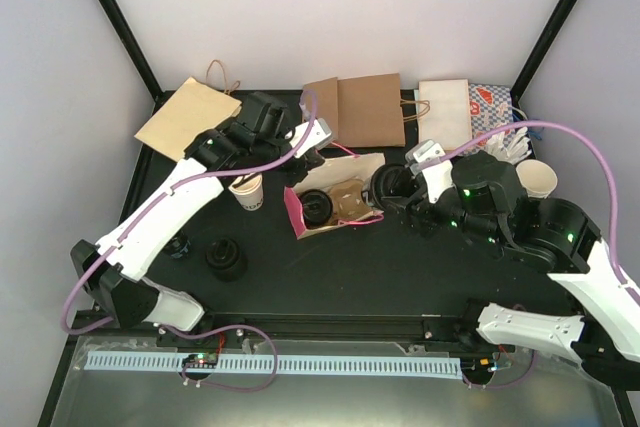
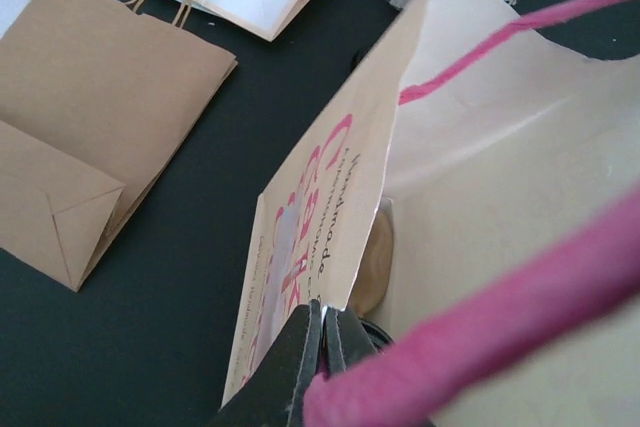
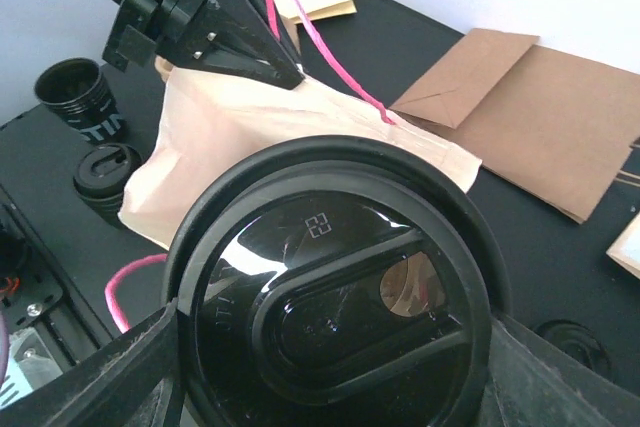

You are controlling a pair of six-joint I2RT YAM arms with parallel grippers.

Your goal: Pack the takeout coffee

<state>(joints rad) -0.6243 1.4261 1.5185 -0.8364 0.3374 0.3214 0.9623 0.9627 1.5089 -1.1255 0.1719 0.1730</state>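
The takeout coffee (image 1: 248, 190), a small white paper cup with dark print, stands upright left of the bag, under my left arm. A cream paper bag (image 1: 360, 165) with pink handles stands upright at the table's middle, mouth up. My left gripper (image 1: 312, 154) (image 2: 325, 322) is shut on the bag's upper rim (image 2: 345, 277) and holds it up. My right gripper (image 1: 385, 189) (image 3: 335, 337) is at the bag's right side, shut on a black-lidded cup (image 3: 330, 287). A black lid and brown card show inside the bag.
Flat brown bags (image 1: 187, 117) (image 1: 365, 110) and a white bag (image 1: 443, 112) lie along the back. A cream cup (image 1: 537, 179) stands at the right. A black lidded cup (image 1: 226, 258) (image 3: 105, 182) and an open black cup (image 3: 80, 97) stand front left.
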